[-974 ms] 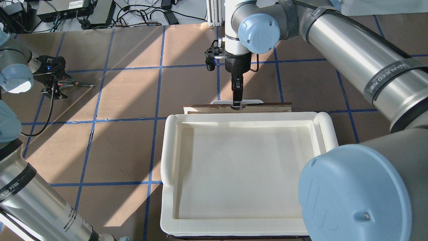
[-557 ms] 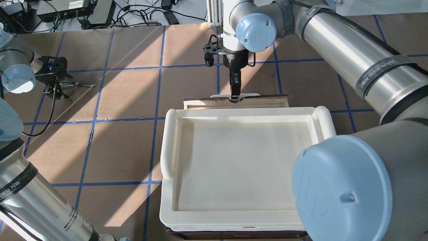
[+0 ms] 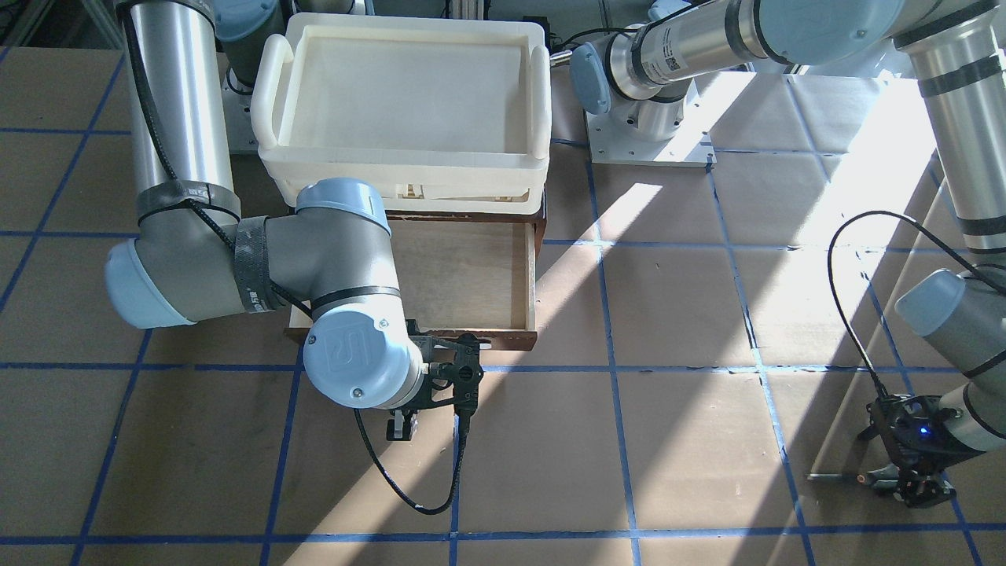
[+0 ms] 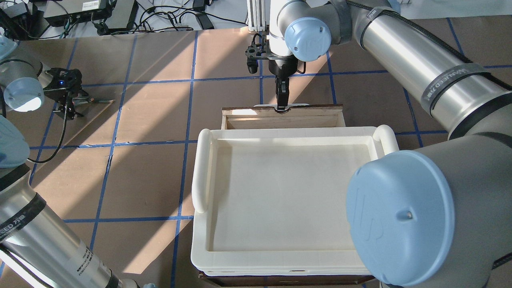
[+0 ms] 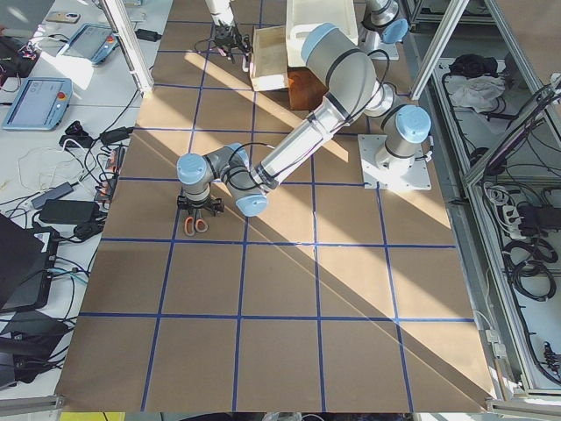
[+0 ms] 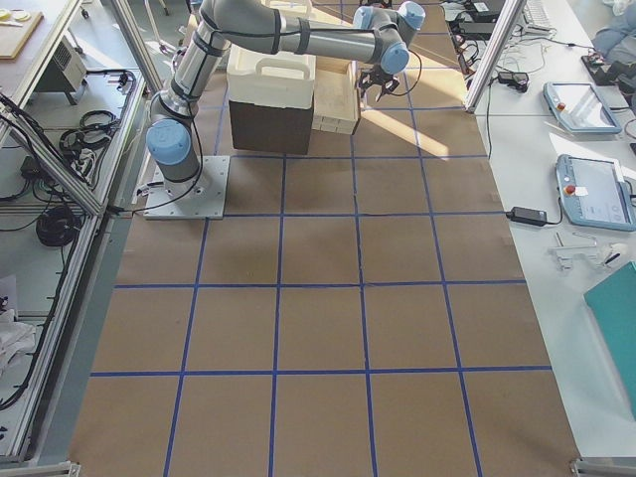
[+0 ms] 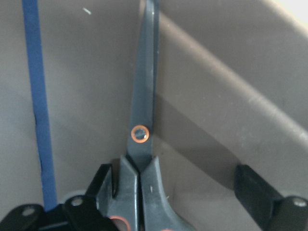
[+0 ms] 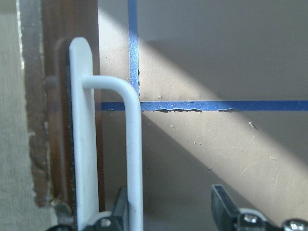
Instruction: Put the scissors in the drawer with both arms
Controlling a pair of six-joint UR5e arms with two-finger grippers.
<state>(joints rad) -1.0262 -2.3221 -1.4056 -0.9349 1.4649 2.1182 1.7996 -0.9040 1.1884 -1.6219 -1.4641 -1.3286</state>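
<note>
The scissors (image 7: 142,120) lie flat on the table at the far left, blades shut; they also show in the overhead view (image 4: 96,101) and the front view (image 3: 853,475). My left gripper (image 7: 175,178) is open and low over them, one finger on each side of the grey handles (image 4: 74,103). The drawer (image 4: 320,109) stands part way out from under the tray, its pale inside (image 3: 464,275) bare. My right gripper (image 8: 173,202) is open with the white bar handle (image 8: 132,144) between its fingers, against one finger (image 4: 282,107).
A cream-white plastic tray (image 4: 200,172) sits on top of the dark brown cabinet (image 6: 270,124) that holds the drawer. Blue tape lines grid the brown table. Cables and electronics lie beyond the far edge (image 4: 80,12).
My right gripper has moved away from the robot with the handle, and the drawer has slid further out. My left gripper has stayed over the scissors.
</note>
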